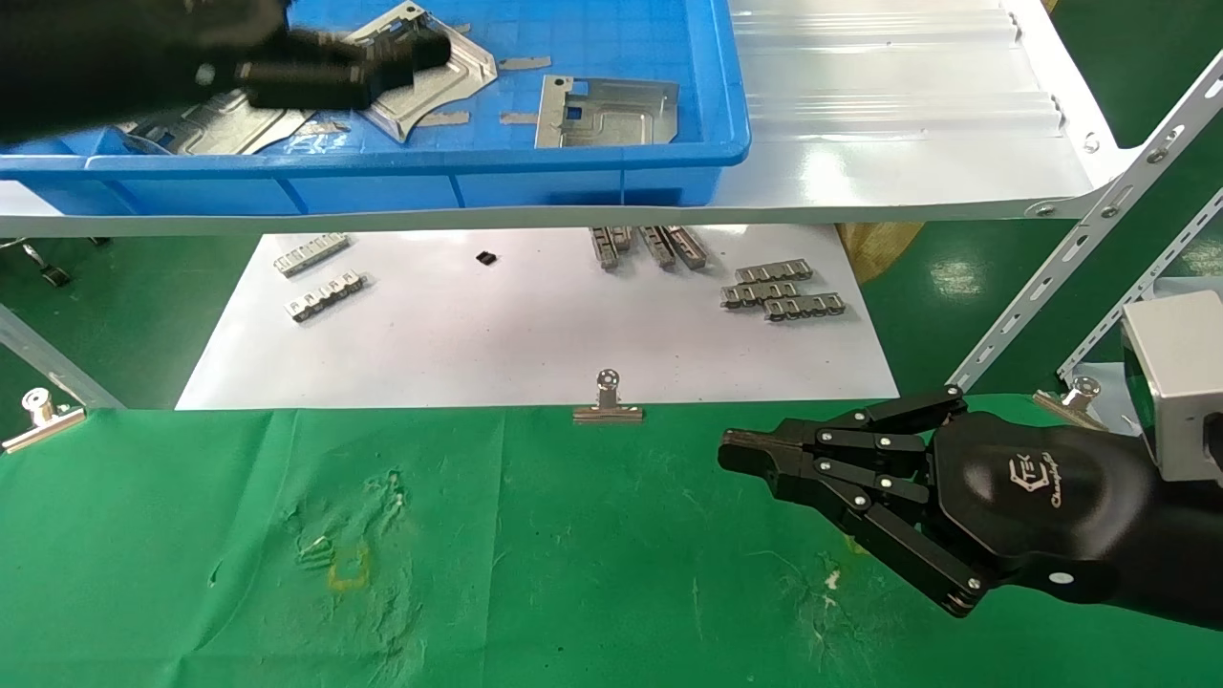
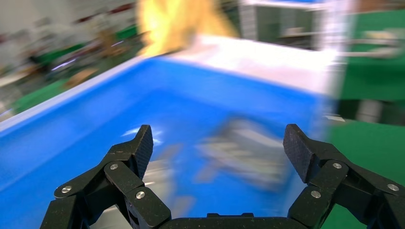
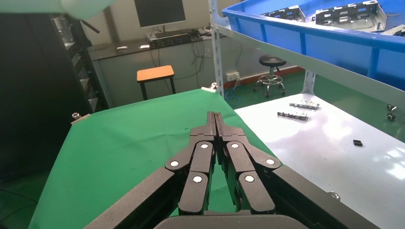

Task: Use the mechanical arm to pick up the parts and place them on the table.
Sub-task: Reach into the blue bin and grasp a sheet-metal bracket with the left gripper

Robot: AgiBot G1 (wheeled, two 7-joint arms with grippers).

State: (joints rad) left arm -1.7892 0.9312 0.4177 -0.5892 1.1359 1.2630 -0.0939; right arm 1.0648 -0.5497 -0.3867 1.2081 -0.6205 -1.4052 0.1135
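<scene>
Overhead, left end effector [image 2: 219, 143] above parts [image 1: 420, 72]

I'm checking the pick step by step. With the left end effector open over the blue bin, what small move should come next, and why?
Probably lower the left end effector straight down onto the metal part below it. Its fingers are spread wide and hold nothing, and it is above the parts in the blue bin. The right end effector is shut over the green table, with no part there yet.
</scene>
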